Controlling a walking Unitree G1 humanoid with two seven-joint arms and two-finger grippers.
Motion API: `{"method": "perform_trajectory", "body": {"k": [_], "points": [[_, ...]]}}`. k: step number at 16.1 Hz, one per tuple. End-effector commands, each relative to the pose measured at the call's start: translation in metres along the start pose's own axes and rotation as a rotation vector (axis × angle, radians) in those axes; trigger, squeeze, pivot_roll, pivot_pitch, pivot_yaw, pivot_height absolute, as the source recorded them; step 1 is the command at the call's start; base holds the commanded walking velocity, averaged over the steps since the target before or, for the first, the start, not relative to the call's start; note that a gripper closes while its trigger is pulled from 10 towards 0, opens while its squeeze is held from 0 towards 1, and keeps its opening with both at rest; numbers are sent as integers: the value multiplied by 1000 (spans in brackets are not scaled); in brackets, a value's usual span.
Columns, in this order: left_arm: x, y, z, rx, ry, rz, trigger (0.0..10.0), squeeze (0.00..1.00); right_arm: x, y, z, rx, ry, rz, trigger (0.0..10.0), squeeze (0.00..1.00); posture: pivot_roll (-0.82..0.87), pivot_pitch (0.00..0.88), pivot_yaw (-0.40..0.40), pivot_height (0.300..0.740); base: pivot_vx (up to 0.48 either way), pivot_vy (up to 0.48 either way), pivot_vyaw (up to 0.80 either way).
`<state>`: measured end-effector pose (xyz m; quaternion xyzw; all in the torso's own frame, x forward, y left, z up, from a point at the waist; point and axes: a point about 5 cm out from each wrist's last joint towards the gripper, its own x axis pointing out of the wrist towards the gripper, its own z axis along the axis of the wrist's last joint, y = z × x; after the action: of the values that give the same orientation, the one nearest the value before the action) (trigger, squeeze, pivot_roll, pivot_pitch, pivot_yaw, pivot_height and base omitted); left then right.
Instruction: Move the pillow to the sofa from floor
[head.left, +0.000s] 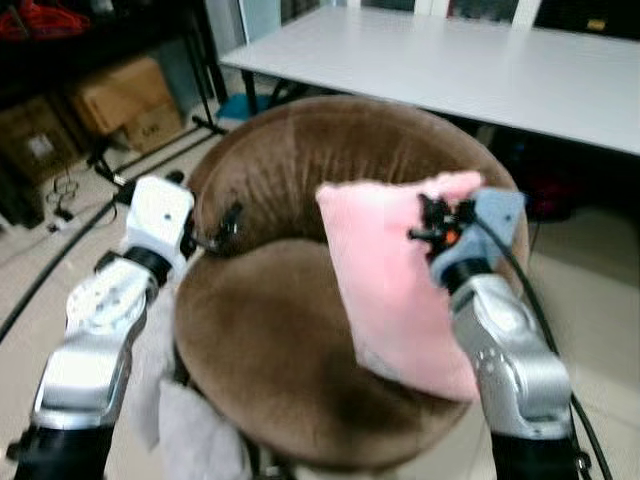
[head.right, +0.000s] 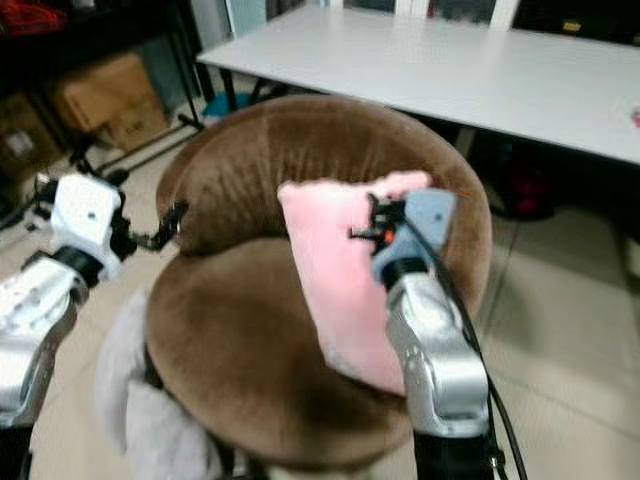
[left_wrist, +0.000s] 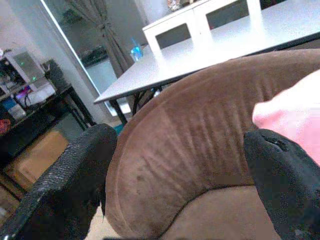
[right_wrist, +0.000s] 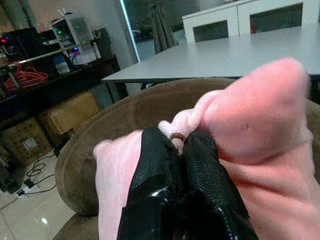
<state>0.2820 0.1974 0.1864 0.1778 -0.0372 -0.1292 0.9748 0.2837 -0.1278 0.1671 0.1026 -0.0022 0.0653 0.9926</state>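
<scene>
Two end effectors are at work around the round brown sofa (head.left: 300, 340), which serves as the reference for everything below. The pink pillow (head.left: 395, 280) hangs on edge above the seat, toward the sofa's right side, its upper corner in front of the curved backrest and its lower corner close to the seat cushion; I cannot tell whether that corner has touched down. It is carried this way, in my judgement, because it is pinched by its upper edge only, so the rest of it droops under its own weight over the seat where it is meant to land. The right end effector (right_wrist: 180, 150) is closed tight on that edge: in the right wrist view the two black fingers (right_wrist: 152, 170) sit pressed together with pink fabric bunched and squeezed between them. The left end effector (head.left: 228, 228) is at the sofa's left side, level with the backrest, its fingers spread wide apart with nothing between them; in the left wrist view the backrest velvet and a pink edge of the pillow lie beyond the gap. It appears held ready to steady or receive the pillow. Behind the sofa stands a grey table (head.left: 450, 60). Release over the seat looks like the remaining step.
</scene>
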Motion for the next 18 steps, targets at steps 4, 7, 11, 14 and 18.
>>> {"method": "perform_trajectory", "body": {"k": [4,7,11,14,18], "points": [[-2,-2,4,-2,-19,-4,10000,0,2,14,21,3,-62,179,10000,0,-94,0,66,740,214,0,0],[-12,-5,-9,66,73,-134,10000,0,10,33,32,-8,-45,303,10000,0,-82,0,57,740,0,0,0],[-29,-3,-16,106,136,-286,10000,0,26,58,33,-88,49,408,10000,0,-70,0,40,740,0,0,0],[-38,-4,-18,108,163,-371,10000,0,50,78,25,-113,169,403,10000,0,-62,0,34,740,0,0,0],[-43,-8,-18,106,168,-413,10000,0,83,109,31,51,214,303,10000,0,-48,0,23,740,0,0,0]]}}
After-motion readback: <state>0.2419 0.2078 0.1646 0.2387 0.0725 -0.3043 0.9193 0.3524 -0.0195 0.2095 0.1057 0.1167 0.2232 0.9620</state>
